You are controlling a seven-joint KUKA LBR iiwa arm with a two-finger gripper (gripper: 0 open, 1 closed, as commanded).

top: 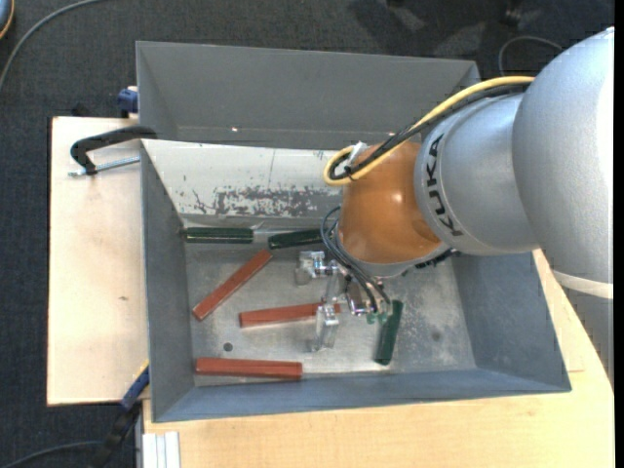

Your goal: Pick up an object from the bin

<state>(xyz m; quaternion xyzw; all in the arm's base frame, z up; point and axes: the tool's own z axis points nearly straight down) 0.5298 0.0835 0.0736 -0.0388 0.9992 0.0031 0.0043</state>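
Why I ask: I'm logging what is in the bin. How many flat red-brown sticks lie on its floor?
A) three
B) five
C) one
A: a slanted red-brown stick at left, a level red-brown stick mid-floor, and a third red-brown stick along the front wall of the grey metal bin.

Grey arm (556, 154), KUKA lettering (437, 188), orange cover (382, 213), yellow cable (487, 85).
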